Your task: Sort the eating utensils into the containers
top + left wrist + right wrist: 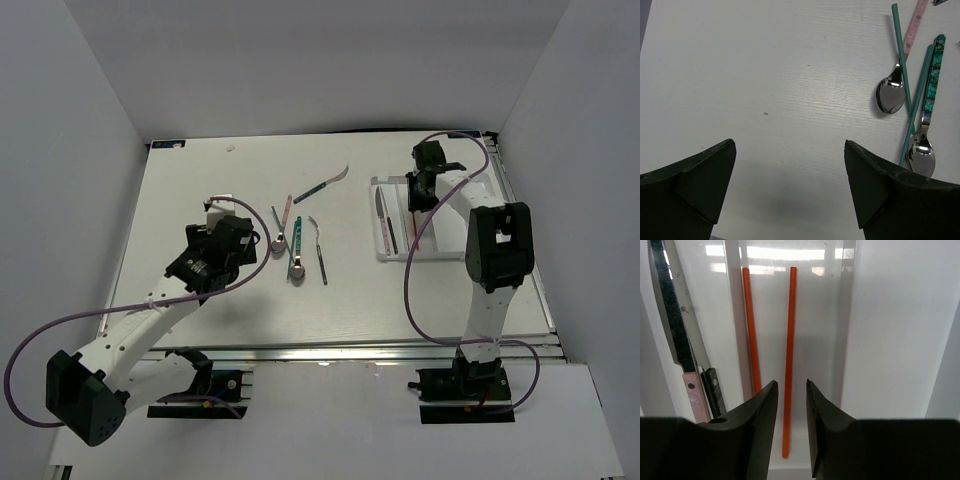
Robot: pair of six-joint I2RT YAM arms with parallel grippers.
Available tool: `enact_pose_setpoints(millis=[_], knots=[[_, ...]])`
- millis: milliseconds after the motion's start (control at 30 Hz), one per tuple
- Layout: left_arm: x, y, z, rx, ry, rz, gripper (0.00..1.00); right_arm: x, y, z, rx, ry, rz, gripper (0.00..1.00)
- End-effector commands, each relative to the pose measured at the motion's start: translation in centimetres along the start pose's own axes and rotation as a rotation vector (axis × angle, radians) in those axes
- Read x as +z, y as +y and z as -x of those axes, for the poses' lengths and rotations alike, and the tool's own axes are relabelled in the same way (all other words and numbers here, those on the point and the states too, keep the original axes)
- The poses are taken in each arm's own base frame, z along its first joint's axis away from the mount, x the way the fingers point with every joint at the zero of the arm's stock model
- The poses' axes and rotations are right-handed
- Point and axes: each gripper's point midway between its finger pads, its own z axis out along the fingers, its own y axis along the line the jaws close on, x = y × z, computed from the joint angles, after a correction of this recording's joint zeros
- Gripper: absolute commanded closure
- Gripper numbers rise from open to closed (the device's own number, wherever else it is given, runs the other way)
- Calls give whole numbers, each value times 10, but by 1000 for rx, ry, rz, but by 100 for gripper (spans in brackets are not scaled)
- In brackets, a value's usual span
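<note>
In the upper right of the top view, close to the table (200, 180) edge there, the tray (440, 248), its right part hidden under the right arm (495, 250). In its left slots, two knives (381, 212) side by side. Low over a middle slot, the right claw (791, 390), fingers (752, 425) narrowly apart and pinching nothing. Through the gap, one of two orange chopsticks (788, 340), flat on the slot floor and apart from its mate. Slot walls close on both sides, with a broad white slot to the right. At the left edge of that view, knife blades cut off.

Centre of the top view: loose spoons (279, 242), teal chopsticks (276, 218) and two forks, some overlapping, all well apart from the tray. Spread wide over bare table, the left claw (790, 150), with open room left and ahead. At the right of its view, two spoon bowls, the lower one partly behind a finger; the pink handle's end cut off at the top.
</note>
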Motion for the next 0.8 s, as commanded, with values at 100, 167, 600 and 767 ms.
enact_pose_setpoints(millis=[100, 167, 600, 767], knots=[[-1, 4, 3, -14, -10, 21, 2, -48, 21, 35, 7, -115, 101, 60], [-3, -2, 10, -82, -16, 7, 2, -69, 39, 35, -6, -152, 130, 58], [71, -116, 38, -198, 113, -64, 11, -141, 118, -42, -70, -207, 310, 52], [98, -155, 27, -136, 190, -135, 33, -146, 113, -69, -67, -197, 318, 52]])
